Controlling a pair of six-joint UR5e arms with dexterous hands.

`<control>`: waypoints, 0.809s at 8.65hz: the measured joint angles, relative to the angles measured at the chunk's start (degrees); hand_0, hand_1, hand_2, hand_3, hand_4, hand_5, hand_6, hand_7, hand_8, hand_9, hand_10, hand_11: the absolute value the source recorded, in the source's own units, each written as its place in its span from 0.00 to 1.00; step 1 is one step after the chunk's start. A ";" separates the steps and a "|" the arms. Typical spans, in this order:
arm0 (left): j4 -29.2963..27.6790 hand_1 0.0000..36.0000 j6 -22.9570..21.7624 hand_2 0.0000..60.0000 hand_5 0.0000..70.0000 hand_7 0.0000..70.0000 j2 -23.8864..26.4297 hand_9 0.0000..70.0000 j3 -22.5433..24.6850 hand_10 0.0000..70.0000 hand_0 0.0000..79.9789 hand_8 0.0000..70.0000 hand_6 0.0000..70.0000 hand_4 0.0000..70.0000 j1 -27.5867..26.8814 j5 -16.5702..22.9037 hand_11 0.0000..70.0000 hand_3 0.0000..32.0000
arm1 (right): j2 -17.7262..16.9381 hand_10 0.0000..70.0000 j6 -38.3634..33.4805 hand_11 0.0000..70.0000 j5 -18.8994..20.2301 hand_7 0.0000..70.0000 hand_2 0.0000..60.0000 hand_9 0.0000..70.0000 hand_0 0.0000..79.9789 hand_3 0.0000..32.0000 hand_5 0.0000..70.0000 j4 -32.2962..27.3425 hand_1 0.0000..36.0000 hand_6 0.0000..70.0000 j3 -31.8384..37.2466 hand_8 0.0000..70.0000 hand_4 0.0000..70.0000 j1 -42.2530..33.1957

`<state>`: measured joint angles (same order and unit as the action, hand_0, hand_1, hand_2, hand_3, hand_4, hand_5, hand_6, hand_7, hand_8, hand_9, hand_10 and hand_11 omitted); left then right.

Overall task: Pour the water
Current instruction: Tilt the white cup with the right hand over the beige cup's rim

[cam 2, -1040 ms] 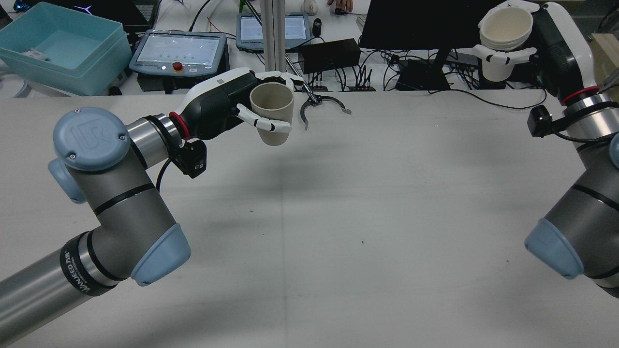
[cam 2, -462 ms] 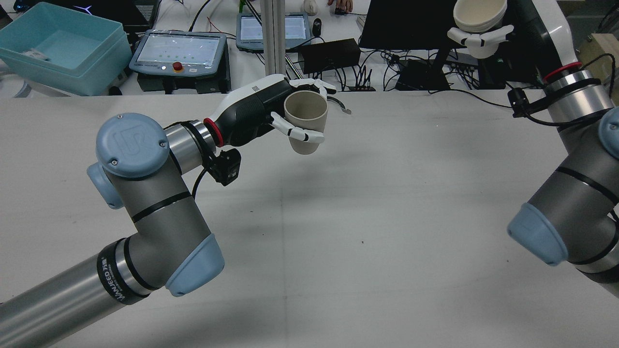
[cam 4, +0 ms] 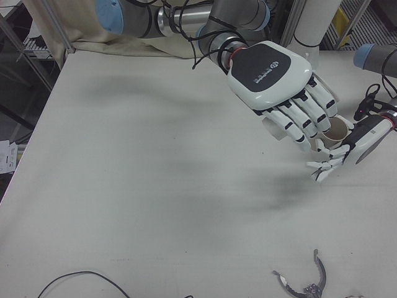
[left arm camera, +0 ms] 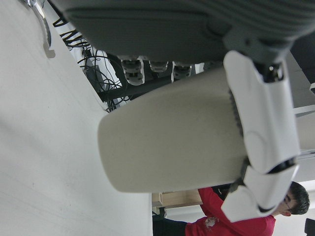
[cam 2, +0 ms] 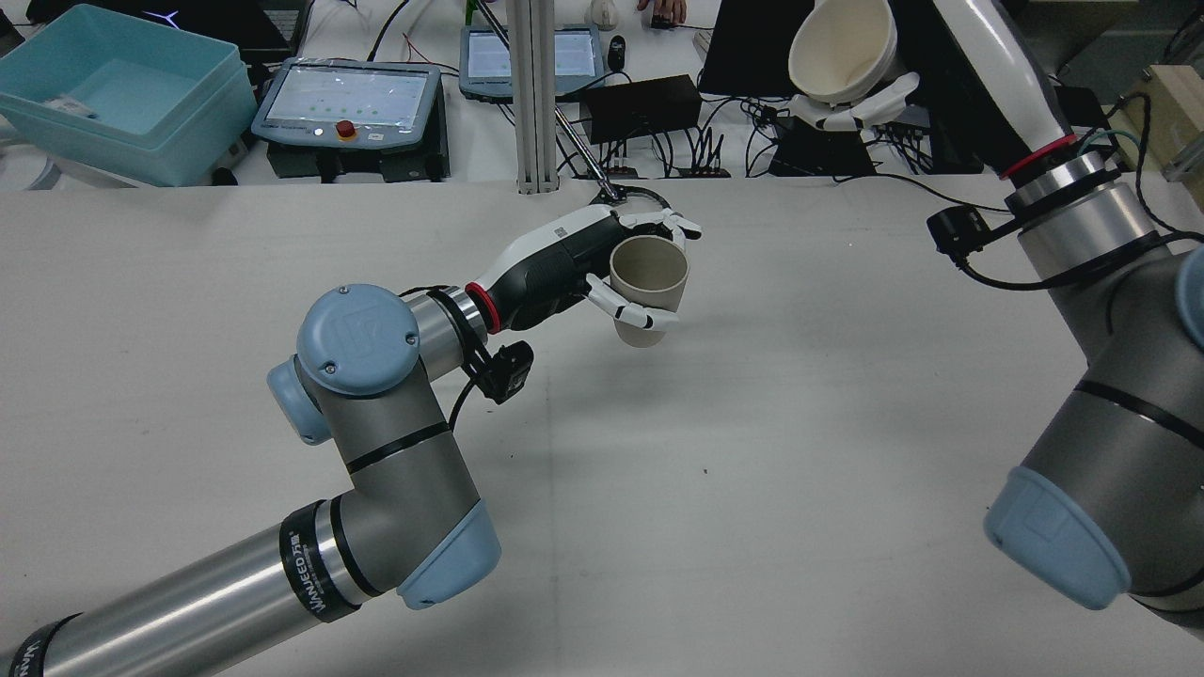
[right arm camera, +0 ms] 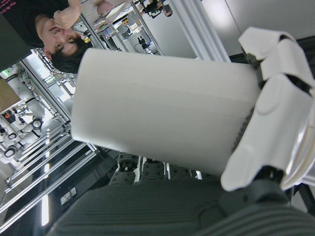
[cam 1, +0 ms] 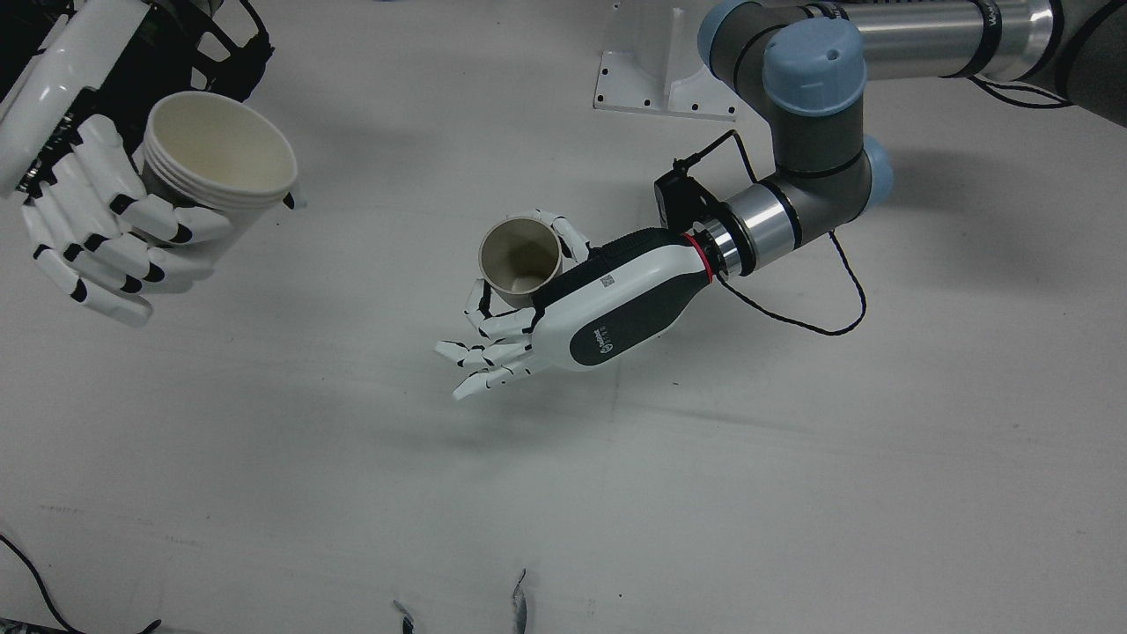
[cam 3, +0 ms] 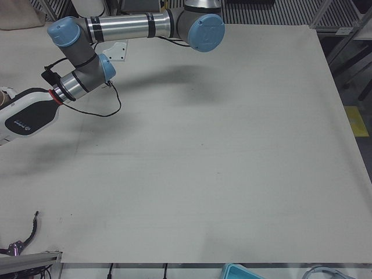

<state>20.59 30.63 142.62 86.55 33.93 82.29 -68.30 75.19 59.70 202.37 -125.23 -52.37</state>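
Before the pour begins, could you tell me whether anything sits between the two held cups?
Nothing visible does: only open air and bare table separate the white cup in the right hand from the beige cup in the left hand.

Even, bright overhead lighting is seen throughout. Soft, diffuse shadows are cast on the table (cam 1: pixel 792 493) beneath the arms. Both hand views are slightly blurred at close range.

Left arm reaches forward over mid-table, forearm low, wrist roughly level. Left hand (cam 2: pixel 602 268) wrapped sideways around a beige cup (cam 2: pixel 647 278), held upright clear of the surface. Right arm raised high, wrist tipped inward. Right hand (cam 1: pixel 92 211) curled about a white cup (cam 1: pixel 216 158), its mouth tilted toward centre.
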 measured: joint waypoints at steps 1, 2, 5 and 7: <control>-0.51 1.00 0.08 1.00 1.00 0.39 0.09 0.06 -0.51 0.08 0.60 0.00 0.07 0.41 -0.18 -0.29 0.15 0.00 | 0.02 0.33 5.34 0.52 0.10 0.66 1.00 0.70 0.67 0.00 1.00 0.00 1.00 0.62 -0.51 0.53 0.30 3.72; -0.77 1.00 0.08 1.00 1.00 0.39 0.14 0.06 -0.70 0.08 0.60 0.00 0.07 0.41 -0.03 -0.39 0.15 0.00 | 0.18 0.34 10.82 0.53 -0.09 0.65 1.00 0.70 0.67 0.00 1.00 -0.08 1.00 0.61 -0.42 0.53 0.30 7.08; -1.27 1.00 -0.01 1.00 1.00 0.38 0.26 0.05 -0.64 0.07 0.60 0.00 0.06 0.40 1.12 -0.45 0.14 0.00 | 2.78 0.34 18.20 0.53 0.08 0.66 1.00 0.69 0.68 0.00 1.00 -0.21 1.00 0.61 3.07 0.53 0.31 11.18; -1.46 1.00 -0.08 1.00 1.00 0.37 0.26 0.05 -0.46 0.07 0.60 0.00 0.06 0.40 1.63 -0.40 0.14 0.00 | 5.91 0.34 18.82 0.53 0.31 0.64 1.00 0.69 0.68 0.00 1.00 -0.22 1.00 0.60 6.79 0.52 0.31 11.82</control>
<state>19.12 30.55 142.88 86.09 35.56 81.88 -62.39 94.01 60.00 202.15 -118.44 -40.55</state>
